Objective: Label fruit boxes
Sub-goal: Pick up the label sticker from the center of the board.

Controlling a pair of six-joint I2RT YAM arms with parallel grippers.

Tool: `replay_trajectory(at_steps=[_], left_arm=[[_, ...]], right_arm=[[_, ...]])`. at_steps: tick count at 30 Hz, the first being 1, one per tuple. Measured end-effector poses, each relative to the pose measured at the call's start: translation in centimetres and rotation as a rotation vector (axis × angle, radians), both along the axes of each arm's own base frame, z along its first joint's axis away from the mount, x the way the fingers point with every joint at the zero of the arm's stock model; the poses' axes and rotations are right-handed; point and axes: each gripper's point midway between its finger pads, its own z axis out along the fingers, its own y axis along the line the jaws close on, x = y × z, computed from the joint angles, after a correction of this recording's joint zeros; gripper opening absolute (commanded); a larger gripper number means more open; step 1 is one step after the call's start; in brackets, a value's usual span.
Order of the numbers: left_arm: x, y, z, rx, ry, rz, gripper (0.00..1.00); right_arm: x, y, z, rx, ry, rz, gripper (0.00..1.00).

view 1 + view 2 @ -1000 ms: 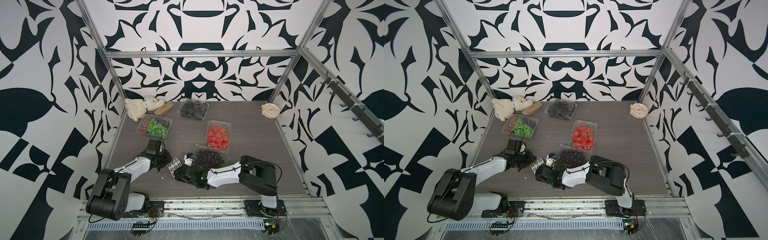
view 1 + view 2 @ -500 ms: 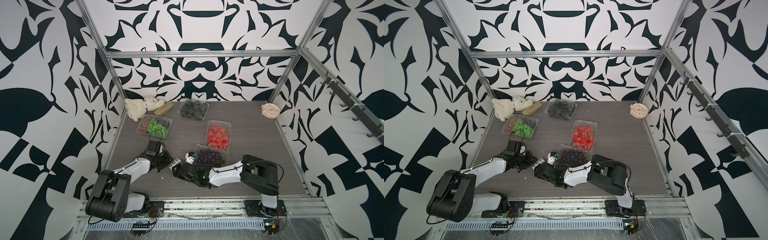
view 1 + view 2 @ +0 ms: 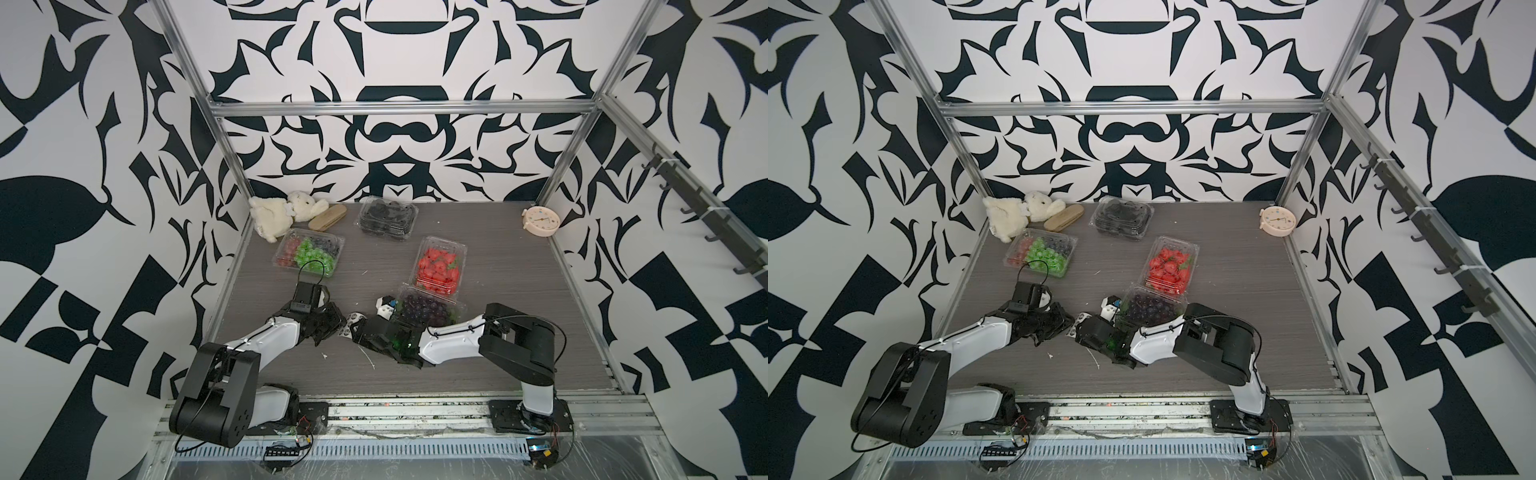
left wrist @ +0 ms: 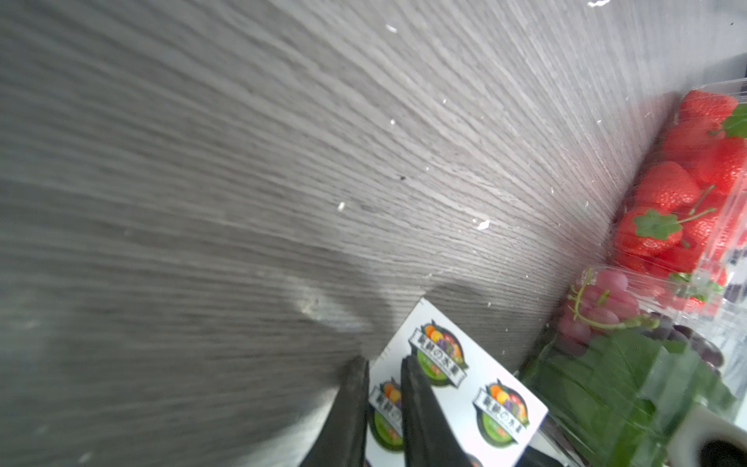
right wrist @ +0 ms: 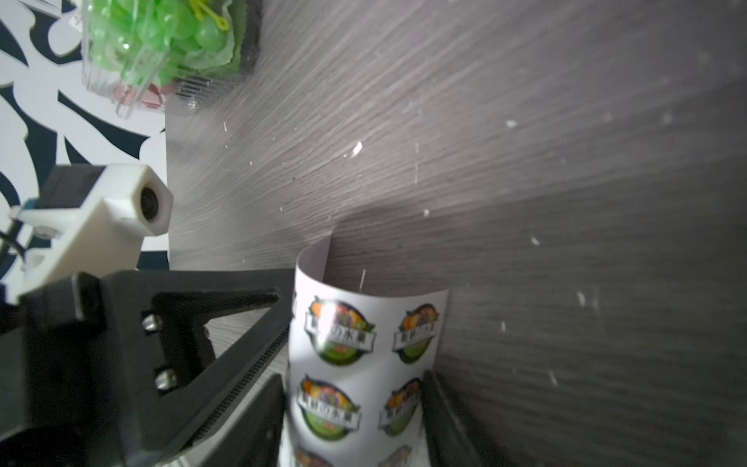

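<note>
Table (image 3: pixel 519 291): right half open. Shifted slightly: purple-grape box (image 3: pixel 428 309) beside right gripper (image 5: pixel 353 380), abutting strawberry box (image 3: pixel 438 266); unmoved: mixed box (image 3: pixel 309 253) and blackberry box (image 3: pixel 386 216) rear-left. Grippers closer together than before. Left gripper (image 4: pixel 383 362) pinches sticker sheet (image 5: pixel 364 335) edge. Right flanks the bowed sheet, grip unclear.

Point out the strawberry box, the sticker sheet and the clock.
strawberry box (image 3: pixel 438 266), a top view, on the clear lid over the berries
sticker sheet (image 5: pixel 384 364), right wrist view, on white paper between stickers
clock (image 3: pixel 540 217), a top view, on its dial
</note>
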Motion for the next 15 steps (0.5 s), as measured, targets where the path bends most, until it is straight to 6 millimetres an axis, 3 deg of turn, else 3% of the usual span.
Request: replay_trajectory(at_steps=[6,10,15], left_arm=[[-0.1,0.0,0.1,0.000,-0.002,0.001,0.26],[-0.5,0.5,0.9,0.013,-0.011,0.015,0.40],[-0.4,1.3,4.8,0.010,-0.108,0.057,0.60]], right_arm=[[-0.1,-0.1,-0.2,-0.016,-0.004,0.011,0.43],[-0.2,-0.2,-0.4,-0.031,-0.015,0.033,0.37],[-0.5,-0.5,0.5,-0.050,-0.045,0.072,0.37]])
